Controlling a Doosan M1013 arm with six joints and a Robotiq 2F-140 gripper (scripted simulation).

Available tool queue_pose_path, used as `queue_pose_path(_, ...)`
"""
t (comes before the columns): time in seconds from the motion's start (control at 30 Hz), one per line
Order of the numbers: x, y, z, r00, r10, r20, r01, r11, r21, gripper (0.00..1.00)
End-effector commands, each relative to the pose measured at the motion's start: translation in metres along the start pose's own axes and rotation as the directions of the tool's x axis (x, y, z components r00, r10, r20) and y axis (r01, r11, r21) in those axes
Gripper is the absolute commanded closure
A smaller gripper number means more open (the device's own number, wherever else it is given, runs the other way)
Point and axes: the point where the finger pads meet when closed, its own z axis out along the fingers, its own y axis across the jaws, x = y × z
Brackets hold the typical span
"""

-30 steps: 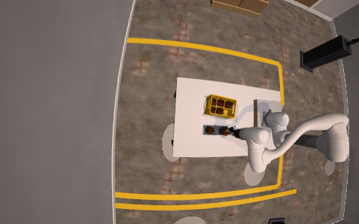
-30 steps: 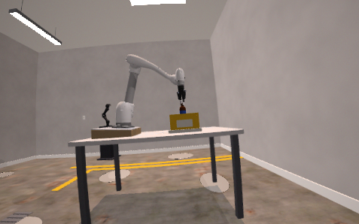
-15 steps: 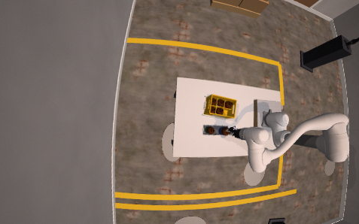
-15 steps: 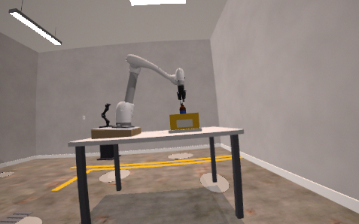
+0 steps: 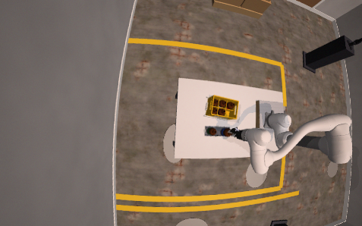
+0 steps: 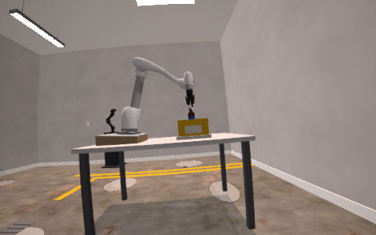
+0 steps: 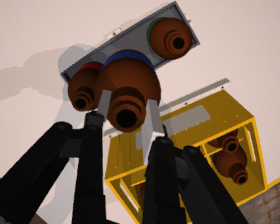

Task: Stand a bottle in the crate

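My gripper (image 7: 126, 108) (image 5: 232, 133) (image 6: 191, 106) is shut on the neck of a brown bottle with a blue band (image 7: 127, 92) (image 5: 226, 132) (image 6: 191, 115). It holds the bottle upright in the air above the grey tray (image 7: 180, 12) (image 6: 193, 137). Two more brown bottles stand on the tray, one with a red band (image 7: 83, 90) and one with a green band (image 7: 171, 38) (image 5: 210, 131). The yellow crate (image 7: 213, 112) (image 5: 208, 107) (image 6: 192, 127) stands beside the tray on the white table (image 5: 193, 144). It holds several brown bottles (image 7: 231, 156) (image 5: 222, 103). One corner cell (image 5: 230, 112) looks empty.
A brown block (image 6: 121, 138) (image 5: 257, 114) under the arm's base sits at the table's end. A dark stand (image 6: 110, 122) is behind the table. Yellow floor lines (image 5: 208, 198) ring the table. Cardboard boxes (image 5: 242, 5) lie far off.
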Motion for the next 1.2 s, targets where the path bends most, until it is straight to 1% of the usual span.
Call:
queue_pose_path(0.0, 0.000, 0.000, 0.000, 1.000, 0.000, 0.000, 0.000, 1.000, 0.000, 1.00)
queue_pose_path(0.23, 0.000, 0.000, -0.003, 1.000, 0.000, 0.000, 0.000, 1.000, 0.000, 1.00)
queue_pose_path(0.87, 0.000, 0.000, -0.020, 1.000, 0.000, 0.000, 0.000, 1.000, 0.000, 1.00)
queue_pose_path(1.17, 0.000, 0.000, -0.022, 1.000, 0.000, 0.000, 0.000, 1.000, 0.000, 1.00)
